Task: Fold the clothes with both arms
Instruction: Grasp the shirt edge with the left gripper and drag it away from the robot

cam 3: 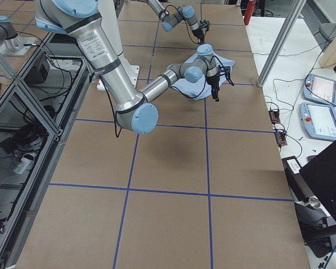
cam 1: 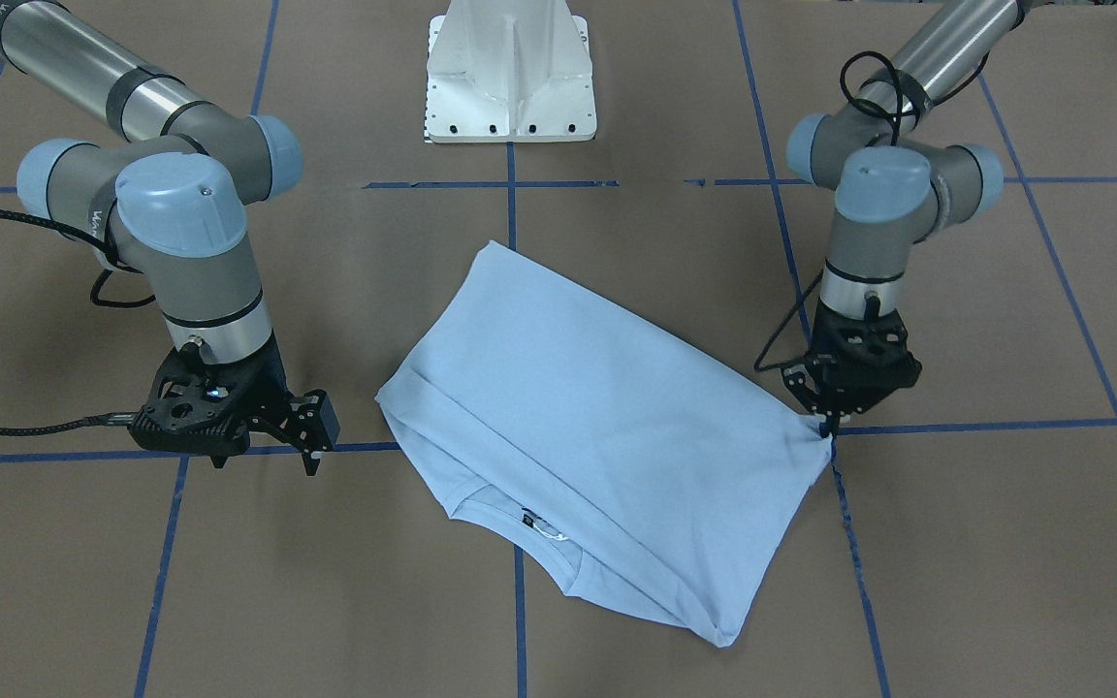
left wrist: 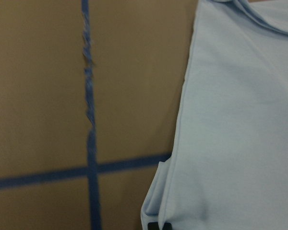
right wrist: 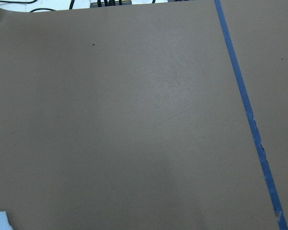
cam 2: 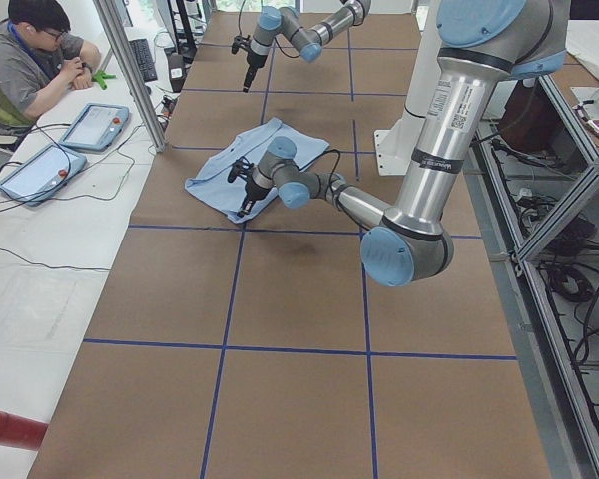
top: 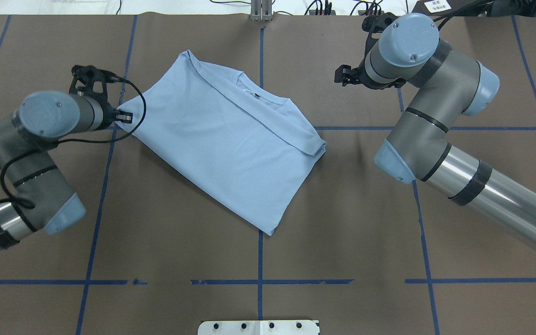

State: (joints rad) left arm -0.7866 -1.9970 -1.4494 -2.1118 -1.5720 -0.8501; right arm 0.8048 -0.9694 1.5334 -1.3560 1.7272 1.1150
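On brown paper [cam 1: 956, 543], left fingers [cam 1: 824, 423] pinch the smooth folded T-shirt [cam 1: 597, 407]; right fingers [cam 1: 311, 463] spread.

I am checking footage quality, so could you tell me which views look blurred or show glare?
Left wrist view: soft throughout, the blue tape and T-shirt edge smeared. Right wrist view: sharper, with a faint pale sheen on the brown table cover. Front-facing view: crisp except for the blurred moving left arm, evenly lit, only soft shadows.
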